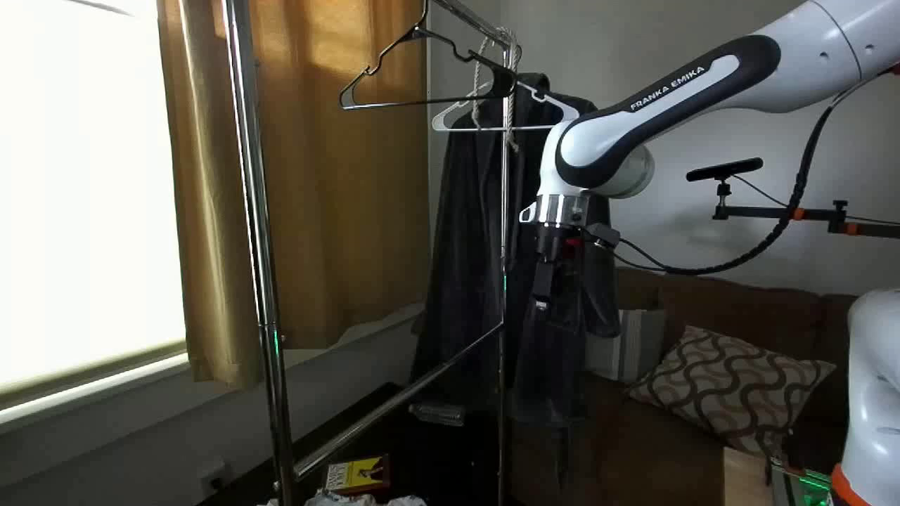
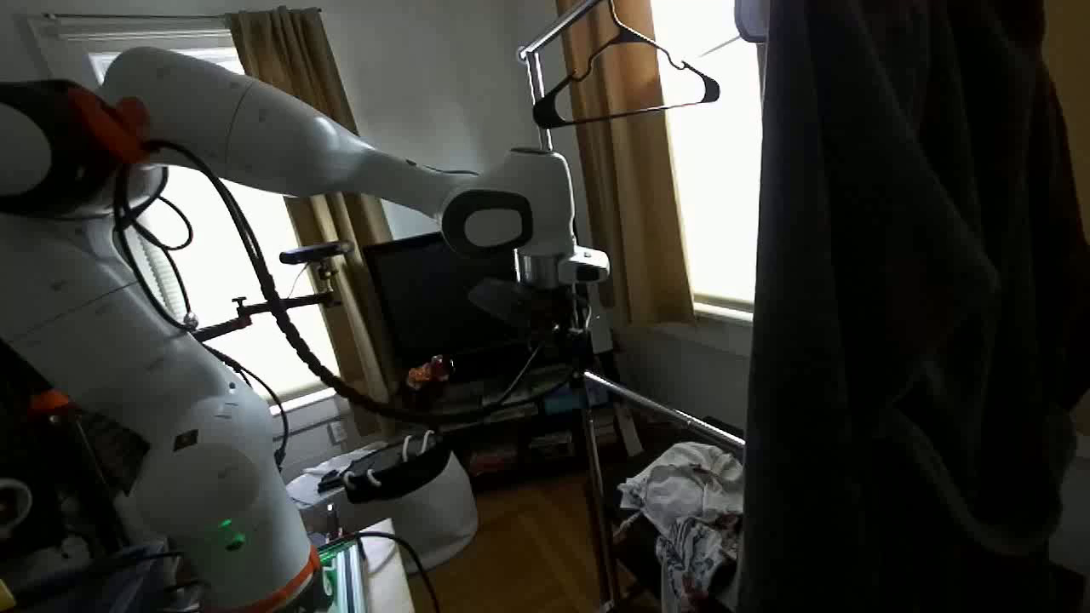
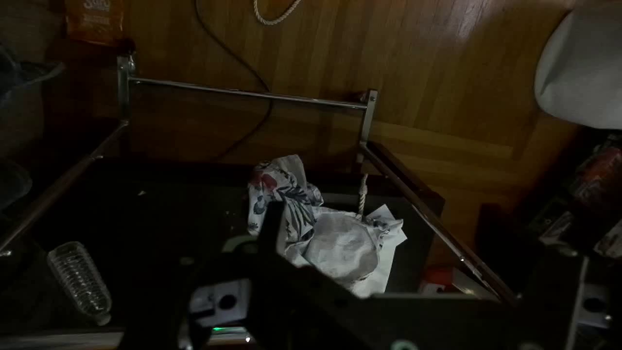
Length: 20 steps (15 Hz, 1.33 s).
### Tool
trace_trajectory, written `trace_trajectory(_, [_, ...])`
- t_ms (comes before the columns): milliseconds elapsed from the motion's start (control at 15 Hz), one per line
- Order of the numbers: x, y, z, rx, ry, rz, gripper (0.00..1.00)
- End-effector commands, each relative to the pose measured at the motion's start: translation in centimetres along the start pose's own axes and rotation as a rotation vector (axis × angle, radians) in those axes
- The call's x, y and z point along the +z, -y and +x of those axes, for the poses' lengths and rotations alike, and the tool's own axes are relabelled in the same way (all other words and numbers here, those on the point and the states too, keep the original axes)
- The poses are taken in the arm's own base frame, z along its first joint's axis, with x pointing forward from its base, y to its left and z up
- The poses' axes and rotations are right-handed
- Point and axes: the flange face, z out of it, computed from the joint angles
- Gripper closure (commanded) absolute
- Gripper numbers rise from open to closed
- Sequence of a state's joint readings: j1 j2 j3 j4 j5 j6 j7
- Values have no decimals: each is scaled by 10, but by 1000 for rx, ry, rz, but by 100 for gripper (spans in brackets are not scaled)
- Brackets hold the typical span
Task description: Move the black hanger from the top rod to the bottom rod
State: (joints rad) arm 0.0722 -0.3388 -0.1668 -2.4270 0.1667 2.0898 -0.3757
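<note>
Nearest, in an exterior view: shiny chrome rack post (image 1: pixel 256 232), vert., w/ small yellow-&-red printed box (image 1: pixel 358 474) near its foot. Next, thin black plastic hanger (image 1: pixel 420 33): hangs upright at chrome top rod (image 1: pixel 477 23), tip of hook cut off by frame edge. Chrome bottom rod (image 1: pixel 394 403) runs well below. Flat black counter (image 3: pixel 160 218) lies under the rack; wrist view (v. dim) shows clear ribbed plastic bottle (image 3: pixel 80 282) on it, on its side, & crumpled white floral cloth (image 3: pixel 340 248) to the R of that in the pic.

Black gripper (image 1: pixel 543 299) points down, lower than the hanger in both exterior views & well apart from it; fingers (image 3: pixel 270 233) look spread in wrist view.

Further back: white plastic hanger (image 1: pixel 485 129), pale twisted rope (image 1: pixel 512 133) dangling by the far post, long dark coat (image 1: pixel 464 211). Farthest: brown couch (image 1: pixel 738 302) w/ wavy-patterned cushion (image 1: pixel 731 379), plain grey wall (image 1: pixel 633 42) behind.
</note>
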Motion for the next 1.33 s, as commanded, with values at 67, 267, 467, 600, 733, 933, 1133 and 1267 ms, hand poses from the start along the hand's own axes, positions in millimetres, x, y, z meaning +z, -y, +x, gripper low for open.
trace_trajectory(67, [0, 0, 0, 0, 1, 0, 0])
trace_trajectory(267, [-55, 8, -7, 11, -155, -63, 0])
trace_trajectory(467, [-124, 5, -26, 53, -312, -115, 0])
trace_trajectory(600, [-173, 3, -47, 76, -407, -176, 0])
trace_trajectory(733, [-223, 8, -70, 92, -530, -199, 0])
trace_trajectory(933, [-282, 24, -91, 117, -716, -209, 0])
trace_trajectory(1133, [-317, 45, -92, 82, -911, -187, 0])
trace_trajectory(1267, [-326, 61, -87, 13, -967, -144, 0])
